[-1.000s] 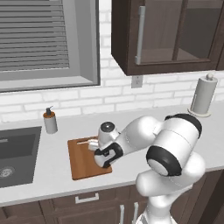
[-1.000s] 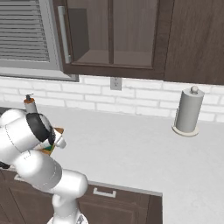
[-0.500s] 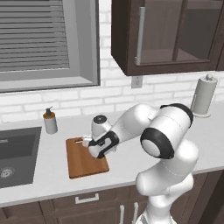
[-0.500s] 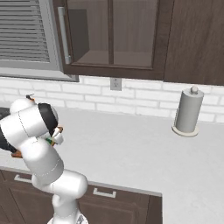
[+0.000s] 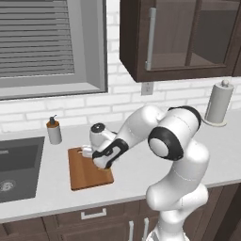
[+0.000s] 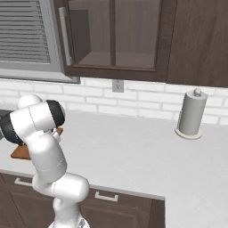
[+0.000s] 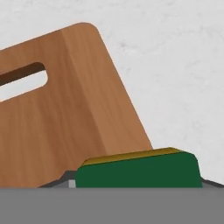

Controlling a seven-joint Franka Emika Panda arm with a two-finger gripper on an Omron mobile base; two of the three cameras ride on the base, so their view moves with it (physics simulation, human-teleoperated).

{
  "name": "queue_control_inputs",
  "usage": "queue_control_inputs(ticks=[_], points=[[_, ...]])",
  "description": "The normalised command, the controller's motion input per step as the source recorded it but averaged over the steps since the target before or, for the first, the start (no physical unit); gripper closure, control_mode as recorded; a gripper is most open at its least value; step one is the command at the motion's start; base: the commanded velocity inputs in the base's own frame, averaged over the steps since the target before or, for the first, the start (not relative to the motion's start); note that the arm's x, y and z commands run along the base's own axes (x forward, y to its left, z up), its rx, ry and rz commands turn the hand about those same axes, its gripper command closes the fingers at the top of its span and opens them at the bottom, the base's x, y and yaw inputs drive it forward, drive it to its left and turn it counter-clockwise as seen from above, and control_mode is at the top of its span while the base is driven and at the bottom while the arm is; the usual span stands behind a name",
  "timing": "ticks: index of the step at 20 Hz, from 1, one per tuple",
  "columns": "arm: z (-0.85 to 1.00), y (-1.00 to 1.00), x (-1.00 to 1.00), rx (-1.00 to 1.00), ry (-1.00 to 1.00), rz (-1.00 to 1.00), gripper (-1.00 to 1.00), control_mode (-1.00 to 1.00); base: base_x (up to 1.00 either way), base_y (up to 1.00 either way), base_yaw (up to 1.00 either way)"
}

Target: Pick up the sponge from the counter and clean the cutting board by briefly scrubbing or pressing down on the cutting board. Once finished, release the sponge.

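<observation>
The reddish-brown cutting board (image 5: 84,175) lies on the light counter (image 5: 136,169) just right of the sink. My gripper (image 5: 100,164) is low over the board's right part, pointing down at it. In the hand view the board (image 7: 65,109) shows its slot handle hole at the left. The sponge (image 7: 138,171), dark green over a yellow layer, fills the space between the fingers of my gripper (image 7: 135,183), which is shut on it. The sponge sits over the board's edge. A strip of the board (image 6: 20,152) shows beside the arm in the right base view.
A dark sink basin (image 5: 16,169) lies left of the board. A soap dispenser (image 5: 54,131) stands behind the board by the brick wall. A paper towel roll (image 5: 219,103) stands far right on the counter. Dark wall cabinets hang overhead.
The arm has stretched out and the hand has slid left across the board with the sponge still between the fingers.
</observation>
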Motion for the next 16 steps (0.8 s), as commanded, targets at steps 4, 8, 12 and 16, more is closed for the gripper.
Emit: queue_control_inputs(ticks=[4, 8, 12, 16], points=[[-0.21, 0.50, -0.01, 0.06, -0.04, -0.09, 1.00, -1.00, 0.00, 0.00, 0.00], [-0.11, 0.14, -0.02, 0.11, 0.00, -0.05, 1.00, -1.00, 0.00, 0.00, 0.00], [0.00, 0.00, -0.16, 0.07, 0.00, 0.00, 1.00, -1.00, 0.00, 0.00, 0.00], [0.07, -0.01, -0.27, 0.00, 0.00, 0.00, 1.00, -1.00, 0.00, 0.00, 0.00]])
